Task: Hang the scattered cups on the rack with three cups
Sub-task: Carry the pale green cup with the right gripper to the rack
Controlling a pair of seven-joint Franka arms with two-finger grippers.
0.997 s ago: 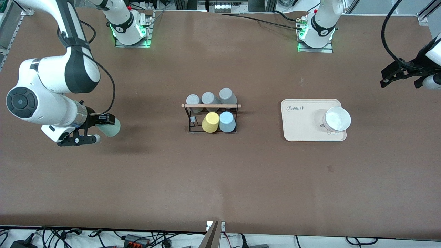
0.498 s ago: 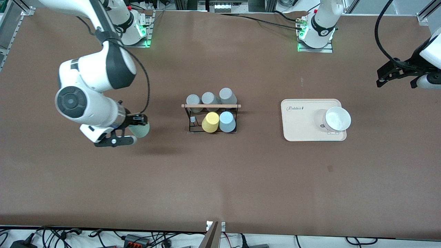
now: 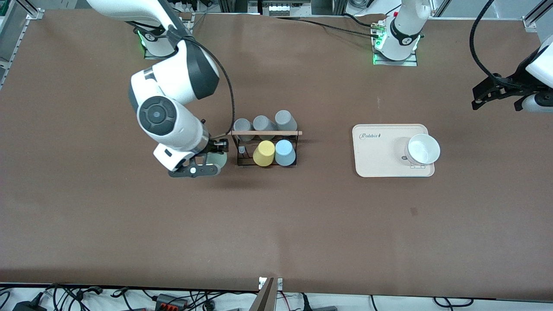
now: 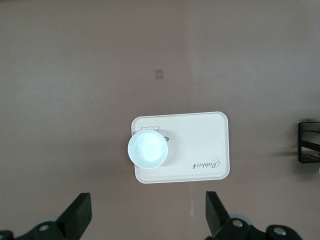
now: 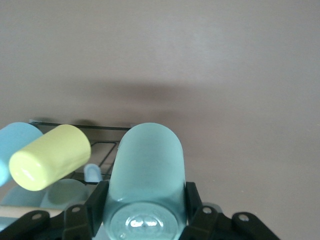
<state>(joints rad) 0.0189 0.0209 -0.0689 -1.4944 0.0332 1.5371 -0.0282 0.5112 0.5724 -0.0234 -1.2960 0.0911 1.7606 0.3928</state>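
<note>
My right gripper (image 3: 211, 159) is shut on the pale mint green cup (image 3: 220, 162), held on its side well above the table at the rack's end toward the right arm. In the right wrist view the cup (image 5: 147, 165) sits between both fingers (image 5: 97, 204). The black wire rack (image 3: 242, 163) with its wooden rod (image 3: 264, 132) carries a light blue cup (image 3: 285, 152), a yellow cup (image 3: 264, 153) and three grey cups (image 3: 261, 123). My left gripper (image 3: 497, 97) waits open and empty, high over the table's end by the left arm.
A beige tray (image 3: 376, 155) with a white bowl (image 3: 422, 149) on it lies between the rack and the left arm's end. The left wrist view looks down on the tray (image 4: 200, 150) and bowl (image 4: 147, 150). A bare rack peg (image 5: 91, 172) stands beside the yellow cup (image 5: 50, 156).
My right arm has carried the mint green cup across the table from its own end up to the rack's end. The left gripper held still.
</note>
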